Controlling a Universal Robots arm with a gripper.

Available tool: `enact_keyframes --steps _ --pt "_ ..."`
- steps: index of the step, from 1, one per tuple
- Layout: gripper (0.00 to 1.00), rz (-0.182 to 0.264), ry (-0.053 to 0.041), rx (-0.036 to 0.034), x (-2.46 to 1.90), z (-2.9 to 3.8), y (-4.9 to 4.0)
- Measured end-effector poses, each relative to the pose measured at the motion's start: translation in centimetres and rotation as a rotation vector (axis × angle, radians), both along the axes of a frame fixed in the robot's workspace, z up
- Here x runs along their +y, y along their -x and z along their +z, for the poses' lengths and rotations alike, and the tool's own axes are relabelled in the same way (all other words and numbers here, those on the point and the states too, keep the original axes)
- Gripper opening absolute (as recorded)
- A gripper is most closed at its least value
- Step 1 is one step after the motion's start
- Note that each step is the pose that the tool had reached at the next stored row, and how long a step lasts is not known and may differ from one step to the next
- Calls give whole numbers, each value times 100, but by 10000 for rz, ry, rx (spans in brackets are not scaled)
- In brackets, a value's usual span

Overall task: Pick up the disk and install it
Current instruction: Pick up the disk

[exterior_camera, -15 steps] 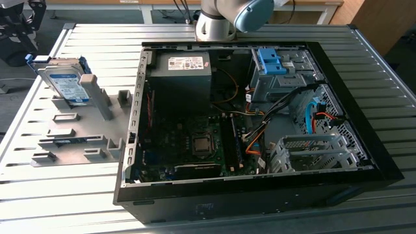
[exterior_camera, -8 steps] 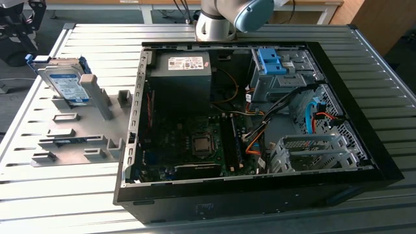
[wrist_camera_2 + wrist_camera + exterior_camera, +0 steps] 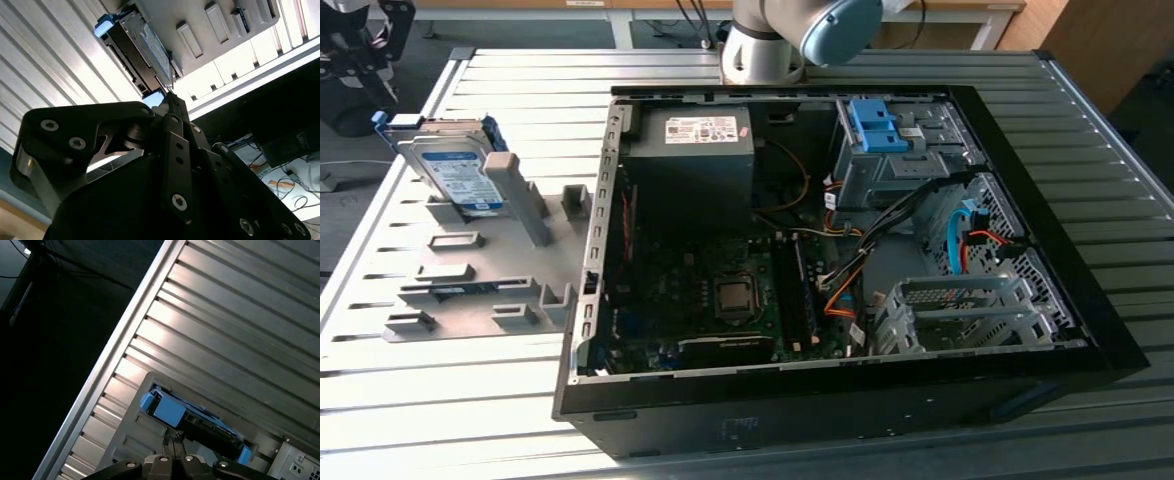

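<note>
The open computer case lies on its side on the slatted metal table and takes up the centre and the exterior view's right. Inside it, a grey power supply box with a white sticker sits at the upper left. The motherboard lies below that, and a bare blue bracket sits in the bay at the upper right. Orange and blue cables run down the right side, and an unfilled metal drive cage is at the lower right. On the exterior view's left, beside the case, a grey fixture with several slots holds the disk. The disk stands on edge at the fixture's upper left end, leaning slightly. It is silver, with a white-and-blue label facing out and a blue plastic frame along its edges. In both wrist views the gripper is apart from the disk, and its tips point toward the disk's blue-framed end. Its fingers are drawn close together with nothing between them. The arm rises at the top centre of the exterior view, behind the case.
</note>
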State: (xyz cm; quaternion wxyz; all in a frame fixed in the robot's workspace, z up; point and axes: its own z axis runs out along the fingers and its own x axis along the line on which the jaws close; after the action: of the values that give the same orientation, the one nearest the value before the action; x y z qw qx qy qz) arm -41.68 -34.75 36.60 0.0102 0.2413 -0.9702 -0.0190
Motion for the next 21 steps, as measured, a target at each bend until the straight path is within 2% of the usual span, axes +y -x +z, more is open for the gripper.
enact_keyframes --steps 9,18,21 --pt "11 1401 0 0 0 -2 0" --pt "11 2220 -2 -4 0 -2 0" --pt "11 2615 -2 -4 0 -3 0"
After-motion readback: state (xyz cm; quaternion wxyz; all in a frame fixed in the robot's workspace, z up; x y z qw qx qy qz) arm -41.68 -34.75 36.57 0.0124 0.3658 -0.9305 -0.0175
